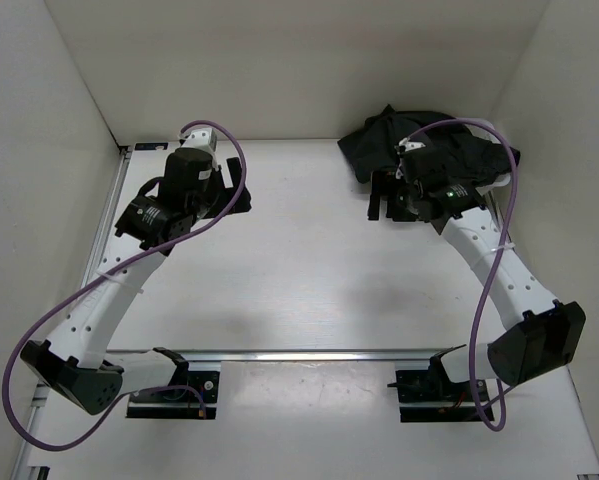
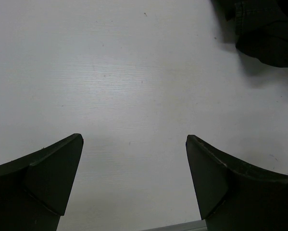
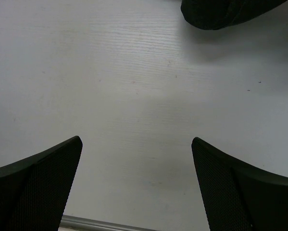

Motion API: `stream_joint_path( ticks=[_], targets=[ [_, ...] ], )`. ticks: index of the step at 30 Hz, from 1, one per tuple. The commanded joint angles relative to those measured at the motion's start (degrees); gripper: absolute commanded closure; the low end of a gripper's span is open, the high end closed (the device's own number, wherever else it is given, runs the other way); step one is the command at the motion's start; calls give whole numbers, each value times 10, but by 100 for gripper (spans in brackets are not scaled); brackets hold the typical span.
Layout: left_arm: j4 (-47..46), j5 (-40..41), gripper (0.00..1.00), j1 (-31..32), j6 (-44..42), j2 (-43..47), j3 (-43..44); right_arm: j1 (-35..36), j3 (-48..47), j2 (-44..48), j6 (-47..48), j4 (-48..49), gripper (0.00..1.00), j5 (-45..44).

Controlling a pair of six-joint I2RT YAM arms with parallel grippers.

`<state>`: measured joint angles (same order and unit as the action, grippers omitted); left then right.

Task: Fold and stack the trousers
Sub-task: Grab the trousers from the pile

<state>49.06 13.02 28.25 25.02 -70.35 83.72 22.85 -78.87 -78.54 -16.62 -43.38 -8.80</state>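
The trousers (image 1: 374,140) lie as a crumpled black heap at the far right of the tabletop (image 1: 299,260), not yet spread or folded. No leg or waistband can be picked out, so the only long axis visible is that of the heap itself, which runs roughly left to right along the far edge.

On the left, the left end effector (image 1: 241,188) hovers over bare tabletop with its fingers spread wide and nothing between them. In its wrist view the end effector (image 2: 134,138) frames mostly white surface. The trousers (image 2: 264,29) show as a dark fold in the upper right corner, so the cloth lies ahead and off to the right, well apart from this arm.

On the right, the right end effector (image 1: 375,197) sits just beside the near left edge of the heap, while its wrist and forearm cross over the cloth in the top view. Its fingers are also wide apart and empty. In its wrist view the end effector (image 3: 136,140) is over bare surface, and the trousers (image 3: 225,9) appear at the top right, ahead of the fingertips and not touching them.

The right arm is clearly the nearer one. A first grasp probably calls for a short reach toward the far right, while the left arm would have to cross the middle of the tabletop.
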Motion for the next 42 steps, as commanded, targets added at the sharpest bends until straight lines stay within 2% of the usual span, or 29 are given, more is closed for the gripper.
stream_joint_path(
  ticks=[1,9,13,14,17,18,19,21,22,23,24,25,27,33,36,37,38,39,40,42],
  targets=[
    [-3,-1,0,1,-1,4,15,-1,8,23,13,15,0,-9],
    [-3,-26,0,1,-15,-1,8,-20,27,62,-22,-13,0,-115],
    [-3,-10,0,1,-15,4,-15,-74,11,79,-22,-18,0,-109],
    [-3,-10,0,1,-15,4,-15,-86,-1,67,-22,-18,3,-109],
    [-3,-4,0,1,-21,4,-22,-136,-68,16,-29,-18,20,-87],
    [-3,-4,0,1,-21,4,-22,-159,-88,-3,-36,-18,36,-82],
    [-3,-11,0,1,-21,-3,-22,-170,-108,-42,-44,-18,47,-68],
    [-3,-18,0,1,-21,-9,-22,-199,-174,-87,-51,-18,60,-52],
    [-3,-29,0,1,-21,-15,-22,-207,-219,-138,-51,-18,67,-43],
    [-3,-29,0,1,-21,-15,-22,-213,-242,-164,-51,-18,66,-37],
    [-3,-34,0,1,-21,-21,-22,-224,-268,-189,-56,-35,38,-37],
    [-3,-34,0,1,-21,-21,-22,-229,-296,-241,-65,-49,21,-37],
    [-3,-34,0,1,-21,-32,-15,-235,-362,-296,-73,-88,0,-51],
    [-3,-23,0,1,-21,-32,-15,-235,-386,-365,-79,-94,0,-110],
    [-3,-23,0,1,-21,-38,-15,-235,-392,-386,-74,-109,27,-115],
    [-3,-23,0,1,-21,-38,-15,-235,-392,-386,-74,-109,44,-120],
    [-3,-23,0,1,-21,-38,-15,-235,-392,-386,-74,-114,78,-130],
    [-3,-30,0,1,-21,-38,-15,-235,-392,-367,-82,-114,91,-130],
    [-3,-30,0,1,-21,-38,-15,-235,-392,-356,-82,-114,99,-139],
    [-3,-30,0,1,-21,-38,-10,-235,-397,-321,-82,-102,100,-139]
  ],
)
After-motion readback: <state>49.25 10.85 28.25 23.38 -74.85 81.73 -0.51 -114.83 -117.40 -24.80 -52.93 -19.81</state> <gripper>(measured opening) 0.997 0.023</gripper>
